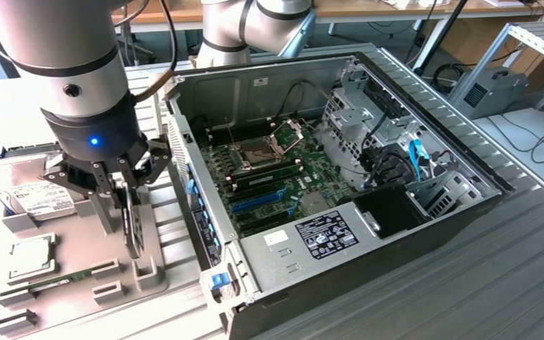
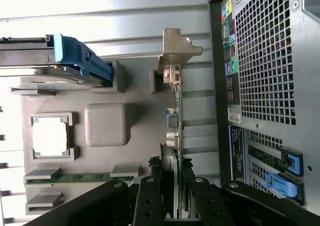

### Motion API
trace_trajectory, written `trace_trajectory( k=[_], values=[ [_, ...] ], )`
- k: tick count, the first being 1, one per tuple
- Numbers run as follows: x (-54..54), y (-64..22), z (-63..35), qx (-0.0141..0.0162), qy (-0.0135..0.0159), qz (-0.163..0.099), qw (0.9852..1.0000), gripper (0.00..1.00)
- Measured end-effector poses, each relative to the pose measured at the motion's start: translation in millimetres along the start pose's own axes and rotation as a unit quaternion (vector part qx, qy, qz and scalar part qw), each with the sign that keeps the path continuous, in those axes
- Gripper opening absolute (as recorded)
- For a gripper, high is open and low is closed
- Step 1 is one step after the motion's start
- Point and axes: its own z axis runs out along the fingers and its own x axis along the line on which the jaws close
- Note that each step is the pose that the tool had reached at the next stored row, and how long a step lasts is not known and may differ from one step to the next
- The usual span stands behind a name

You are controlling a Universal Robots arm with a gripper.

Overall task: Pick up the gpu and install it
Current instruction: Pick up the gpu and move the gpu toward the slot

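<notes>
Gripping | exterior view: black gripper [image 1: 128, 212] beside open black metal computer case [image 1: 367, 276], jaws pinching thin black-faced gpu card [image 1: 136, 232], held on edge above grey slotted holder [image 1: 78, 237], likely to expose its faces | wrist view: gripper [image 2: 173, 186] straddles gpu card [image 2: 176, 113]; silver bracket [image 2: 176, 48] clear of holder

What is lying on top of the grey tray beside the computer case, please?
The hard drive, a processor chip and a memory stick; the gpu is held above the tray, on edge with the gripper shut on it. The gripper hides the gpu's upper part.
</notes>
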Motion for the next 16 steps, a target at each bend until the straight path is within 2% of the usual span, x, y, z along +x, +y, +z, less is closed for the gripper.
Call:
trace_trajectory(
  k=[16],
  values=[
    [-0.4,0.5,-16.1,0.0,0.0,0.0,1.0,0.26]
  ],
)
